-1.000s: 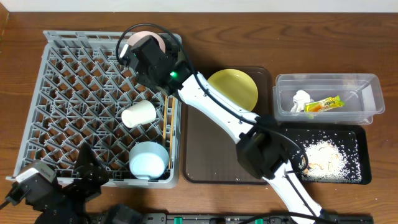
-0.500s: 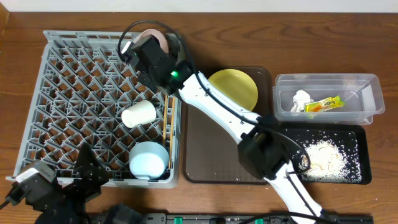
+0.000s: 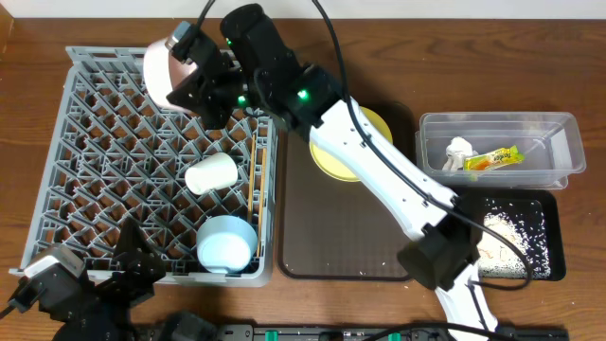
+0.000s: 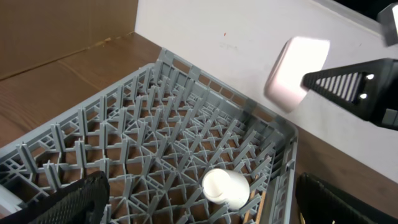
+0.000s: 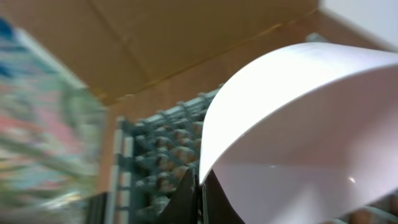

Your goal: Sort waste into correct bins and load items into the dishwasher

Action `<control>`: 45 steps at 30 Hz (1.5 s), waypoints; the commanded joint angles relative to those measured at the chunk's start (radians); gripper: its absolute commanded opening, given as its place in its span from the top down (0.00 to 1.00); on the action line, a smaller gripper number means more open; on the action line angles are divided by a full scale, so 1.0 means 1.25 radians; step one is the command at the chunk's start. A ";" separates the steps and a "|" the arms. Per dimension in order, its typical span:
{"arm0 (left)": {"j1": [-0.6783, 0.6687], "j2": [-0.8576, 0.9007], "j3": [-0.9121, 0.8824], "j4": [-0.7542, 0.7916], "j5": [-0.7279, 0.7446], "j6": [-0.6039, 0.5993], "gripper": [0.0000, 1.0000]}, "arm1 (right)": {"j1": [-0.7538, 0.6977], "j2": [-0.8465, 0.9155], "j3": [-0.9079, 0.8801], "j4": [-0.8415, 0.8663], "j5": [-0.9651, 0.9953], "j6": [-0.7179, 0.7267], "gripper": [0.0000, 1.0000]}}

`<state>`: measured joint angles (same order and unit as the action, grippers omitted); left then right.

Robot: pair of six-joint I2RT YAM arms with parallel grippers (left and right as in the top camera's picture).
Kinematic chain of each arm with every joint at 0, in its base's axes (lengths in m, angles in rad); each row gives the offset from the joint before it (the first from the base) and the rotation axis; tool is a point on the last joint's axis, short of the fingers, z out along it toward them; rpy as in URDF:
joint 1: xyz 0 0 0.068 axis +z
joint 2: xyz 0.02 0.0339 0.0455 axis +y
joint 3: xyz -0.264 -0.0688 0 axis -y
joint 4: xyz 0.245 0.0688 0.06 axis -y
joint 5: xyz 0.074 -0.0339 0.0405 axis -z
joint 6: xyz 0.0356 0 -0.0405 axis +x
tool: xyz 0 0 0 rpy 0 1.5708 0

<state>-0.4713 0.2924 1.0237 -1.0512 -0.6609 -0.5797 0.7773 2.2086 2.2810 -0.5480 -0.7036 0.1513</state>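
My right gripper (image 3: 192, 83) is shut on the rim of the pinkish-white small bowl (image 3: 159, 71), holding it on edge above the back of the grey dishwasher rack (image 3: 114, 142). In the right wrist view the fingertips (image 5: 189, 190) pinch the bowl's (image 5: 298, 137) edge. The left wrist view shows the bowl (image 4: 295, 71) in the air past the rack (image 4: 143, 130). A cream cup (image 3: 210, 173), a light blue bowl (image 3: 227, 242) and chopsticks (image 3: 254, 189) lie in the rack. The yellow plate (image 3: 331, 163) is partly under the right arm. My left gripper (image 4: 202, 190) is open, high above the rack's front edge.
The brown tray (image 3: 341, 232) lies right of the rack. A clear tub (image 3: 559, 142) holds the white tissue (image 3: 459, 152) and the snack wrapper (image 3: 494, 159). The black tub (image 3: 544, 204) holds beige crumbs (image 3: 497, 237). The right arm spans the tray diagonally.
The right gripper closed on the small bowl at the rack's back right corner, then lifted it and carried it left, tipping it on edge. The left arm stayed still.
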 commanded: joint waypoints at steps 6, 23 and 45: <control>0.004 -0.001 0.007 -0.003 -0.010 -0.001 0.03 | -0.078 0.204 -0.005 0.141 -0.351 0.215 0.99; 0.004 -0.001 0.007 -0.003 -0.010 -0.001 0.04 | -0.247 0.271 -0.005 -0.120 -0.476 0.173 0.70; 0.004 -0.001 0.007 -0.003 -0.010 -0.001 0.04 | -0.314 0.013 -0.005 -0.693 0.687 0.136 0.32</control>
<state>-0.4713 0.2924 1.0237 -1.0512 -0.6613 -0.5797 0.3901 2.2810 2.2635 -1.3708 -0.3126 0.2295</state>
